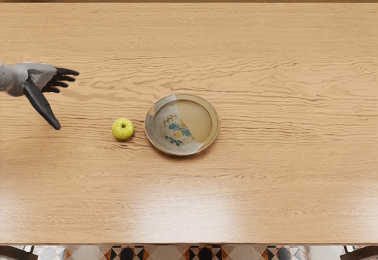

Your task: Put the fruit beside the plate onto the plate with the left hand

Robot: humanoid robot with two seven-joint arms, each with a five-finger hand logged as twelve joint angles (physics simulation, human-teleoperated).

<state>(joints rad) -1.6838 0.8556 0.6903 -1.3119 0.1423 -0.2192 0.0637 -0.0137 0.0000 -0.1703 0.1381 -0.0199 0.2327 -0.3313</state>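
A painted motif is carried on the left half of the plate (201, 121): leaves and blossoms in teal and yellow on a pale grey-cream ground, too small for any lettering to be made out. The right half is glazed in plain tan, and the two zones are divided by a nearly straight, slanting line. The plate is round and shallow, with a raised, mottled grey-brown rim of stoneware look, and it is placed a little left of the frame's centre

The fruit is an apple (123, 129), small, round and yellow-green, with smooth skin, a soft highlight on top and a dark dimple at the stem. It is set on the table (266, 65) just beside the plate's left edge, parted from the rim by a narrow gap, so it is not on the plate. A small shadow is cast beneath it

The table is made of light wood with a wavy, flowing grain, and a dull sheen is shown near its lower edge. Below that edge a strip of patterned floor tiles (201, 253) is seen

The left hand (42, 85) is found at the left edge of the frame, above and left of the apple and well apart from it. Its back is covered in pale grey and its fingers (64, 72) are black; they are spread and relaxed, the thumb is stretched towards the lower right, and nothing is grasped
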